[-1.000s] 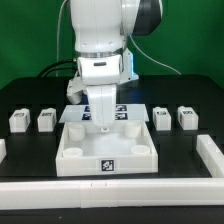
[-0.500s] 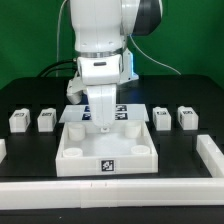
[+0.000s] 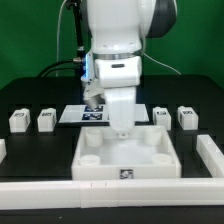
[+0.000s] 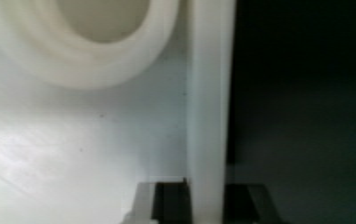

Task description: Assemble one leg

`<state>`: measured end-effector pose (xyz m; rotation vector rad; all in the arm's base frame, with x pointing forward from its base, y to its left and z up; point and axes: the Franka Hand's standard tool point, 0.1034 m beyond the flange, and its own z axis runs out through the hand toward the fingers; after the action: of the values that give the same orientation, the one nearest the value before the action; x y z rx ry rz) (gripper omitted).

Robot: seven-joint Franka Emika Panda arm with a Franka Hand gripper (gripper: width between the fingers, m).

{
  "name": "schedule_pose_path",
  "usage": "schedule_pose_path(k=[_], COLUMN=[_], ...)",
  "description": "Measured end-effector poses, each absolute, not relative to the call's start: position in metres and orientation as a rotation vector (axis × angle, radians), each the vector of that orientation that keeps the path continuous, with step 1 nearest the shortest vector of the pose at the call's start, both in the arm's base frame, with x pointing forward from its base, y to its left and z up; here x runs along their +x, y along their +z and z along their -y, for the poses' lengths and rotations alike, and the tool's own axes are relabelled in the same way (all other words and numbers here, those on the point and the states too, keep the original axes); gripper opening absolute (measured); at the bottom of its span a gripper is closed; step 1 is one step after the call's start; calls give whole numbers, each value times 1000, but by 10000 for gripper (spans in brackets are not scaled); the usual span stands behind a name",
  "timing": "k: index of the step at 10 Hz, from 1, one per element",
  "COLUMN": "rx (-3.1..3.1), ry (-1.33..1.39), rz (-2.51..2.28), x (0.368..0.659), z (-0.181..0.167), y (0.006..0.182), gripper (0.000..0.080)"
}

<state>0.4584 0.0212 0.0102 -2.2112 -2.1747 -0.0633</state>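
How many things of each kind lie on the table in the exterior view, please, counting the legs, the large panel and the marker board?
legs: 4
large white panel: 1
marker board: 1
total: 6

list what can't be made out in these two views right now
exterior view: the tool, its fingertips too small to tell apart from the white panel far wall
exterior view: marker board partly covered by the arm; tags on the legs too small to read
wrist view: blurred close-up; only a socket and a panel wall show, legs outside the frame
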Motion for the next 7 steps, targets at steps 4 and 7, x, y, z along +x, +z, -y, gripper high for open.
schedule_pose_path(k=[4,7], rx=[-2173,-2199], ry=[-114,-85], rz=[2222,2170], x=[489,490], z=[-53,-59], y=[10,8], gripper=[60,60])
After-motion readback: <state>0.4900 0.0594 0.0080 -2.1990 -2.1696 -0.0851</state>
